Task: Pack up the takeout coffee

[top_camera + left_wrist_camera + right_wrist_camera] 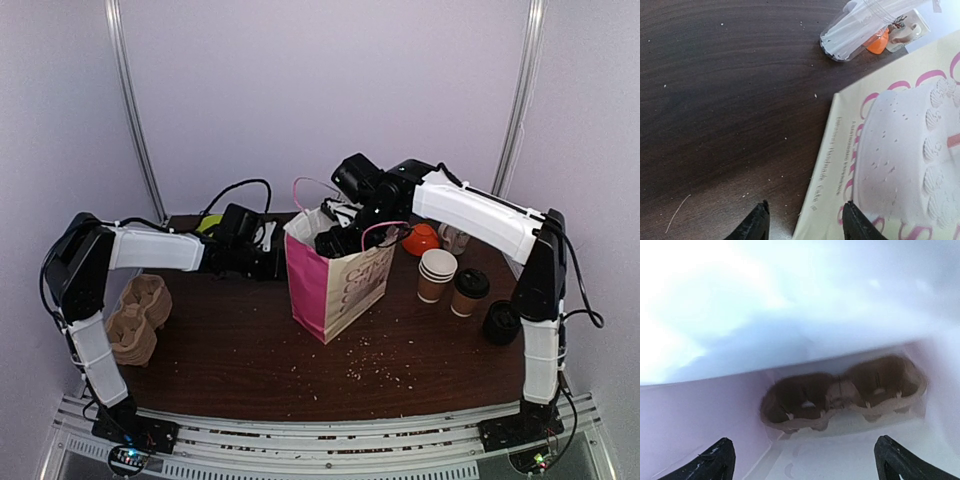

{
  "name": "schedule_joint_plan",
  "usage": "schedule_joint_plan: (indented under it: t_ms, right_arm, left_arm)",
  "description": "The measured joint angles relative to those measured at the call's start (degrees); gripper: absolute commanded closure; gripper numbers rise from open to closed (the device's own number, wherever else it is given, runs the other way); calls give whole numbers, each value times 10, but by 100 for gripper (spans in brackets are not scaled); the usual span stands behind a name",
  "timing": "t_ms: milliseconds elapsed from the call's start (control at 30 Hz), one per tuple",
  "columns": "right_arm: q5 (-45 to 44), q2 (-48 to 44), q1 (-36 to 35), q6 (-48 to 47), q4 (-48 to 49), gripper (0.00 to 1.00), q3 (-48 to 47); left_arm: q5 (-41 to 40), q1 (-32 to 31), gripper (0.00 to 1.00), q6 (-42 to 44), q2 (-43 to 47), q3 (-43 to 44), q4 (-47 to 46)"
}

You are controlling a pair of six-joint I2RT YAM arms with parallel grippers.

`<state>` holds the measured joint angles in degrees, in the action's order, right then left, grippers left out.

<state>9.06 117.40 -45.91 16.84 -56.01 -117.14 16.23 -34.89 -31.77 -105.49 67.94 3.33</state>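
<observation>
Now | left gripper (805, 227): tips parted, nothing clamped, bottom centre of frame, at edge of paper bag (335, 285) | right gripper (805, 465): spread wide, empty, inside bag above cup carrier (842, 395) | takeout coffee (468, 292): lidded, upright on table (250, 350), right of centre, just beside stacked cups (436, 273)

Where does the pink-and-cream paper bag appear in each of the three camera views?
Top external: the paper bag stands upright mid-table.
Left wrist: its cream printed face fills the lower right.
Right wrist: seen from inside, its pale walls surround a cardboard cup carrier at the bottom.
Shared landmark: the orange bowl, right of the bag from above, top right for the left wrist; not in the right wrist view.
</observation>
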Motion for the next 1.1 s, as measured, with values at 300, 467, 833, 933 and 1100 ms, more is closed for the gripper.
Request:
schedule_joint_plan:
  t_ms: [300, 467, 833, 933, 1100]
  right_arm:
    - [-10, -39, 0, 9, -13, 0, -38]
    - [-17, -75, 0, 16, -18, 0, -38]
    - [-31, -136, 7, 30, 34, 0, 28]
    - [-24, -148, 8, 31, 57, 0, 82]
    - [11, -151, 8, 28, 79, 0, 120]
  left_arm:
    - [-10, 0, 23, 5, 31, 0, 16]
    - [-24, 0, 17, 13, 60, 0, 27]
    - [-51, 0, 13, 19, 106, 0, 45]
    - [-51, 0, 13, 19, 116, 0, 45]
    - [-50, 0, 9, 19, 138, 0, 46]
